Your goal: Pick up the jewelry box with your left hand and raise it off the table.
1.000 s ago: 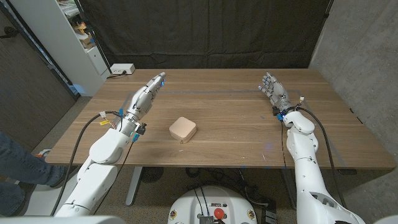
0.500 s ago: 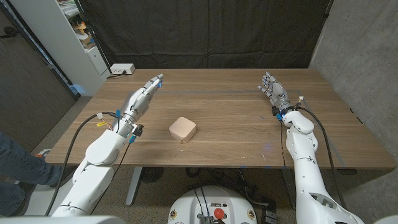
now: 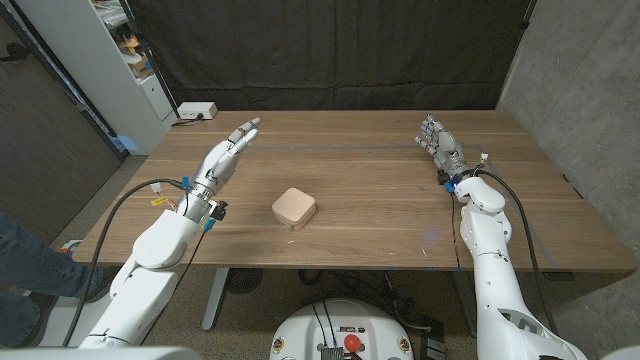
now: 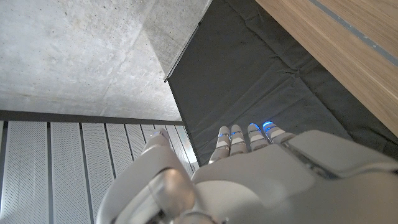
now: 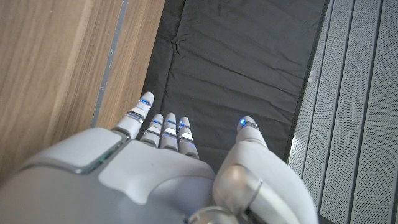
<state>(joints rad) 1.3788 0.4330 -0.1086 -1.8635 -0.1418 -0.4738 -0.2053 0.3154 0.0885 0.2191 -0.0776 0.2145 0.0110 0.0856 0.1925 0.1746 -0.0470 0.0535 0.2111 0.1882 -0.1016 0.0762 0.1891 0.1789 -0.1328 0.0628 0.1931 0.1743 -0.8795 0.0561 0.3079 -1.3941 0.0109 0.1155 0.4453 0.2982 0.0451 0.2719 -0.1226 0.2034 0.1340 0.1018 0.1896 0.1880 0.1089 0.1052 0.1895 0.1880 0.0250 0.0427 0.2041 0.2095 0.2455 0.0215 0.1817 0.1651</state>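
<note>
Dark curtain hangs behind the wooden worktop (image 3: 400, 200), and near the front middle of that worktop sits the jewelry box (image 3: 294, 208), a small pale square case with rounded corners, lid closed, lying flat and touched by nothing. My left hand (image 3: 224, 158) is off to the box's left and farther back, well apart from it, fingers stretched out straight and spread toward the rear edge, holding nothing. Seen from the left wrist, those fingertips (image 4: 249, 132) point out past the worktop's edge toward the curtain, so the palm is not facing the box at all. My right hand (image 3: 438, 146) stands over the far right part of the worktop, fingers extended and apart, also empty, and it has no part in this job. Beyond the rear left corner a small white box (image 3: 196, 111) sits against the curtain, and a shelf unit (image 3: 130, 60) stands to the left. I judge the pick has not begun: this is the approach step. Next I need to swing the left hand inward and toward the front, turn the palm down over the box, lower, and close thumb and fingers on opposite sides before lifting.
</note>
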